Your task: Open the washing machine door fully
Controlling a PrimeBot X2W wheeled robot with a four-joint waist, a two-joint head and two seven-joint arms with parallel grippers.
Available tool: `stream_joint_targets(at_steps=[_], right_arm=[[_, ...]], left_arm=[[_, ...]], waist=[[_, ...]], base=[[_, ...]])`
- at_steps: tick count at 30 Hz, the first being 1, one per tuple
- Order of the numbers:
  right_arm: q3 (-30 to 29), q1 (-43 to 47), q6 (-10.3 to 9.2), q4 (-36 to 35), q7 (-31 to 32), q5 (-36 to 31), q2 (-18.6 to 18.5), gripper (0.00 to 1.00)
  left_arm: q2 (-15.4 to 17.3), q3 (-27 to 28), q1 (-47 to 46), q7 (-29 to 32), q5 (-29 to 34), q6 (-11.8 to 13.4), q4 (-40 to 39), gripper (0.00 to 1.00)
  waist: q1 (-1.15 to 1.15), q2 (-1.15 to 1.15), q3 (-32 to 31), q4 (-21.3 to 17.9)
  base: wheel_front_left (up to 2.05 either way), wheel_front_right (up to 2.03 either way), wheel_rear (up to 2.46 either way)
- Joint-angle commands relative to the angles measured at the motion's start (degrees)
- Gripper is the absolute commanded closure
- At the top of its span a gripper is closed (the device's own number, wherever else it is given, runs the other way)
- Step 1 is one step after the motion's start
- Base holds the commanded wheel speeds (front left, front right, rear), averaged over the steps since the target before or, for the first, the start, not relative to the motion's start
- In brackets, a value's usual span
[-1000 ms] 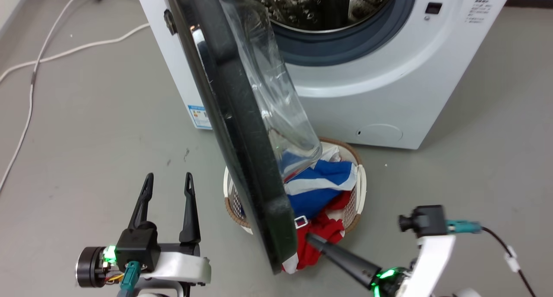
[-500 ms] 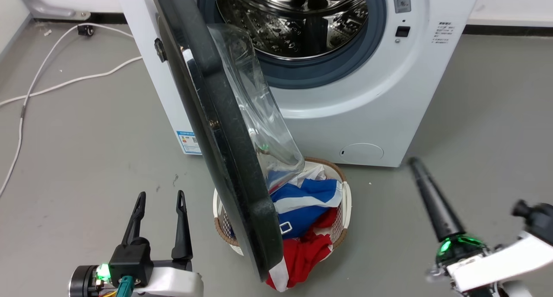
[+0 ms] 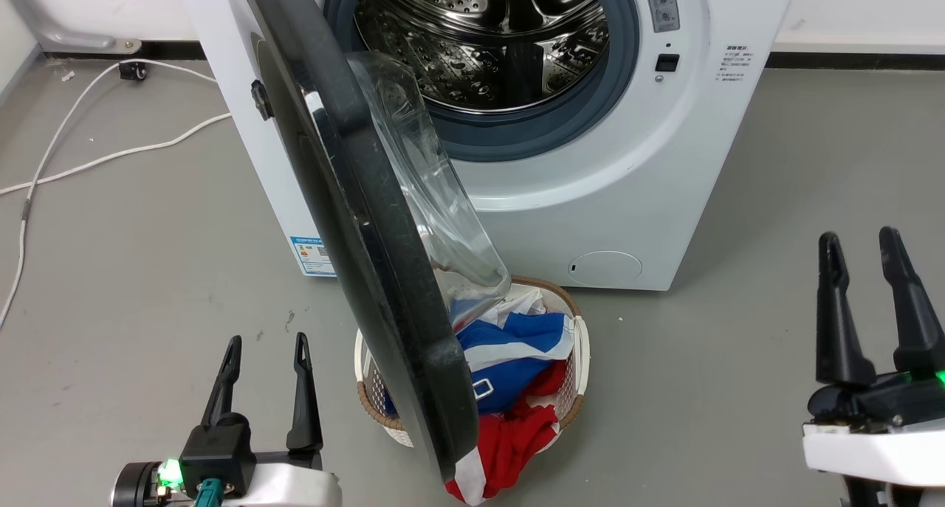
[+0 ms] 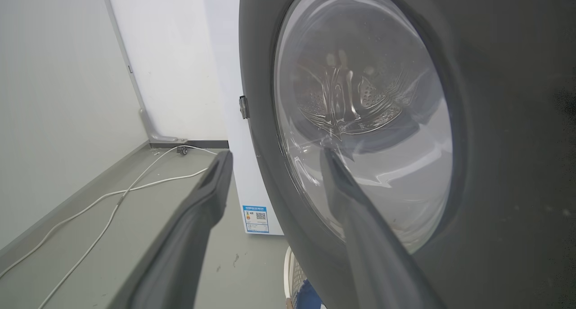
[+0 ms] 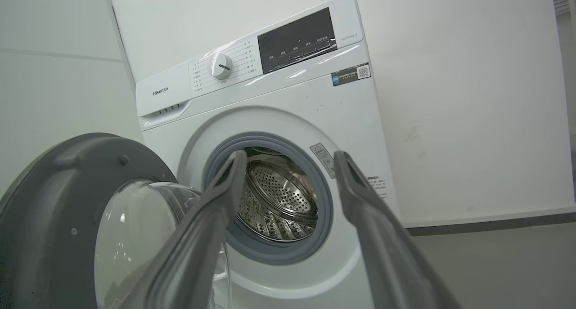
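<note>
The washing machine door (image 3: 354, 219) is a big glossy black disc with a bulging clear glass bowl. It stands swung out from the white machine (image 3: 627, 175), edge-on to the head view and hinged at the machine's left. Its outer face is close in the left wrist view (image 4: 495, 120), and its inner side shows in the right wrist view (image 5: 67, 201). My left gripper (image 3: 267, 342) is open at the lower left, clear of the door. At the lower right my right gripper (image 3: 860, 238) is open and holds nothing.
A woven basket (image 3: 572, 322) of red, white and blue laundry sits on the floor under the door's lower edge. The steel drum (image 3: 487, 35) is exposed. White cables (image 3: 111, 153) trail across the grey floor at the left. A small round service cap (image 3: 605, 268) is low on the machine.
The right gripper has swung away from the door's lower edge by the basket to the far right, fingers now pointing up. The head camera has tilted up, showing more of the drum.
</note>
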Motion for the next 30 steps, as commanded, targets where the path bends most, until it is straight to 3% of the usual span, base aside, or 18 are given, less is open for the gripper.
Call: stream_joint_targets(at_steps=[1,7,14,25,26,27,28,30], right_arm=[[-0.39,1.0,0.12,-0.05,-0.07,-1.84,0.78,0.0],[-3.21,3.61,0.07,3.79,-0.08,-14.64,3.84,0.0],[-4.2,7.22,0.07,9.81,-0.08,-18.6,6.14,0.0],[-3.15,10.0,0.07,12.64,-0.09,-20.3,6.75,0.0],[-3.22,10.04,0.07,12.79,-0.09,-20.33,6.78,0.0],[-3.26,10.04,0.07,12.89,-0.09,-20.36,6.82,0.0],[-3.27,10.03,0.07,12.95,-0.09,-20.38,6.84,0.0],[-3.21,9.93,0.07,12.94,-0.09,-20.48,6.88,0.0]], left_arm=[[0.0,0.11,0.46,-0.16,0.4,0.21,-0.13,0.0],[0.0,0.13,0.54,-0.16,0.49,0.3,0.07,0.0],[0.0,0.06,0.99,-0.16,0.27,-0.07,0.39,0.0],[0.0,0.23,1.41,-0.16,-0.61,0.18,1.52,0.0],[0.01,0.31,1.41,-0.16,-0.69,0.21,1.58,0.53],[0.01,0.45,1.34,-0.16,-0.72,0.37,1.46,0.82],[0.0,0.45,1.41,-0.16,-0.68,0.32,1.49,1.0],[0.01,0.69,1.43,-0.16,-0.39,0.34,1.53,1.0]], waist=[[0.0,0.0,0.02,-0.01],[0.0,0.0,-0.18,0.08],[0.0,0.0,-1.03,0.42],[0.0,0.0,-2.23,0.8],[0.0,0.0,-2.32,0.8],[0.0,0.0,-2.39,0.79],[0.0,0.0,-2.45,0.77],[0.0,0.0,-2.56,0.7]], base=[[0.0,0.0,0.0],[0.0,0.0,0.0],[0.0,0.0,0.0],[0.0,0.0,0.0],[0.0,0.0,0.0],[0.0,0.0,0.0],[0.0,0.0,0.0],[0.0,0.0,0.0]])
